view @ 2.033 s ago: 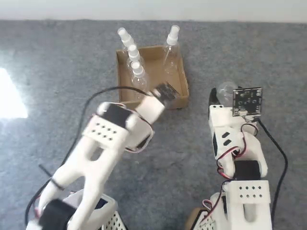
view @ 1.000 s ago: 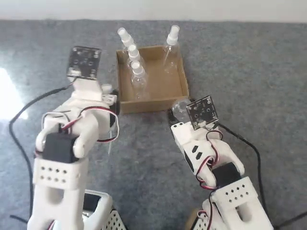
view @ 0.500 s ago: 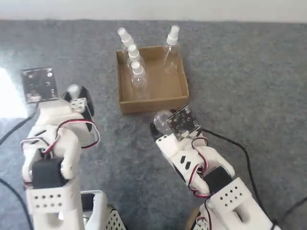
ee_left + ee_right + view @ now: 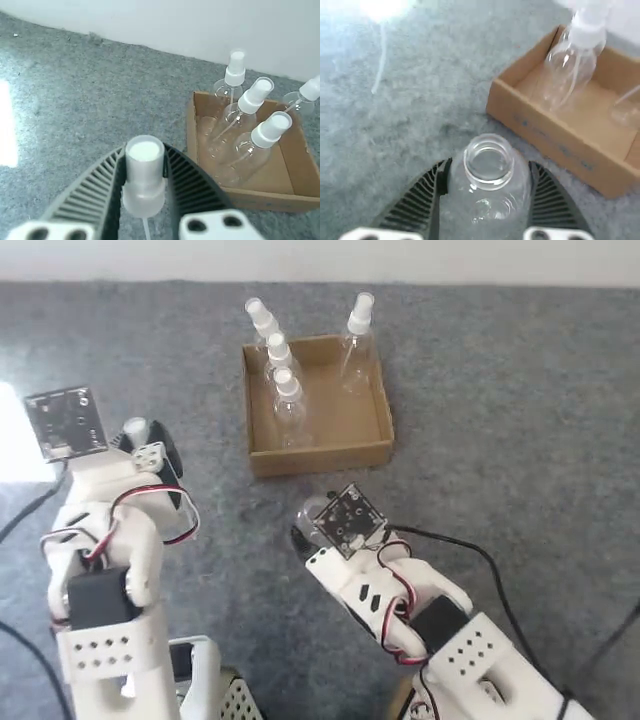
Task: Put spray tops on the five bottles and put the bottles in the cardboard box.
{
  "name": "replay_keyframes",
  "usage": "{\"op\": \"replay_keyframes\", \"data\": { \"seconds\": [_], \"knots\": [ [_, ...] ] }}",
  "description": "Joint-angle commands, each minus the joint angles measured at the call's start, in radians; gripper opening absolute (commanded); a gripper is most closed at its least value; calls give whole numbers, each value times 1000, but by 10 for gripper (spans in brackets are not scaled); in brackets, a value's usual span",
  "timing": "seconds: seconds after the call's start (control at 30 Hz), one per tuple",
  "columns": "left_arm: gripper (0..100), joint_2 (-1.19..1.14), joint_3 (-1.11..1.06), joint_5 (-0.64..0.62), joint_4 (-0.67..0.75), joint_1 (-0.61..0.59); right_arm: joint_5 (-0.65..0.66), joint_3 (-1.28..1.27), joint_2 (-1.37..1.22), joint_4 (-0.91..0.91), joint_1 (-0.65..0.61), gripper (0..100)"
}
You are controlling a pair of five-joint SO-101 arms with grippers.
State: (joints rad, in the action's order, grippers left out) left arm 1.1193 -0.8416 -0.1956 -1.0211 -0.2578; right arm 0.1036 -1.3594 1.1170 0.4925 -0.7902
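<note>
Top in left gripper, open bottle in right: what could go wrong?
1. The top trails a thin tube that must enter the narrow neck of the bottle; slight misalignment could bend it.
2. The bottle is smooth; pushing the top on might slip it in the right gripper.
3. The box sits close by; a swing could knock the capped bottles.

bottles (image 4: pixel 290 408) inside cardboard box (image 4: pixel 322 457)

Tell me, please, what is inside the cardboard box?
The cardboard box holds four upright bottles with spray tops. The fourth bottle stands at its far corner, also inside.
</note>
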Motion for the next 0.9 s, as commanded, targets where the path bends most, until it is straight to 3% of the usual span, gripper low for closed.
{"op": "replay_keyframes", "data": {
  "seconds": [0.0,0.3,0.87],
  "knots": [
    [13,23,10,-12,28,-5,17,81,-101,-30,-12,107],
    [13,23,8,-12,28,-5,11,137,-220,-36,-12,107],
    [13,23,10,-12,28,-5,18,135,-438,-294,-10,107]
  ]
}}
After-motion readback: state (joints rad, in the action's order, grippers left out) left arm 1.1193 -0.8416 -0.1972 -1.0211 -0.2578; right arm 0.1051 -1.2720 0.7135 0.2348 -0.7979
